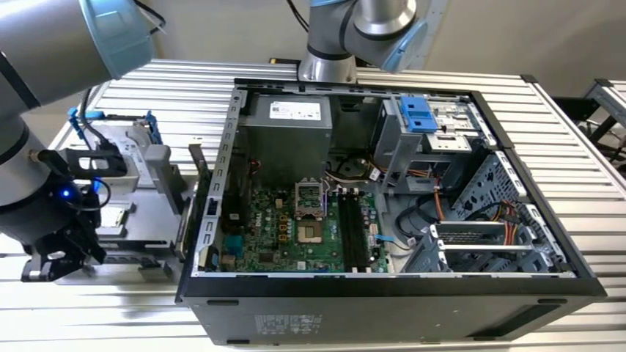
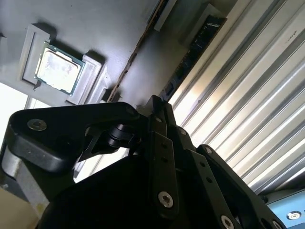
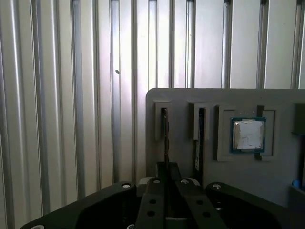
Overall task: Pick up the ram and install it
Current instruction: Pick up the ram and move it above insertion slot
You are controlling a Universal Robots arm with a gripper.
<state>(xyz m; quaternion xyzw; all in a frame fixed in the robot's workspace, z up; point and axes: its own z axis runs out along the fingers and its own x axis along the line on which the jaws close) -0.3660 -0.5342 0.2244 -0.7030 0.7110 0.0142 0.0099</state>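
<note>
First wrist view: the gripper (image 3: 167, 167) sits over a grey parts tray (image 3: 181, 98). Its two black fingers (image 3: 161, 174) are drawn together on the ram (image 3: 165, 129), which is seen edge-on. No gap shows between the fingers, and the thin stick runs straight into the seam where they meet. The ram stands on its long edge in the tray's outermost slot. A second memory stick (image 3: 200, 138) stands in the next slot, parallel to it. Beyond that, a square processor chip (image 3: 248, 134) lies flat in its own recess.

In the second wrist view, the dark greenish board stretches away from the fingertips along the tray's edge, with the ribbed metal table (image 3: 71, 95) just beside it.

In the exterior view, the arm (image 1: 29, 169) reaches down to the tray on the exterior view's left. An open computer case (image 1: 391, 290) lies beside it. Inside the case, the long black memory slots (image 1: 357, 231) on the green motherboard (image 1: 278, 227) are well apart from the ram.
</note>
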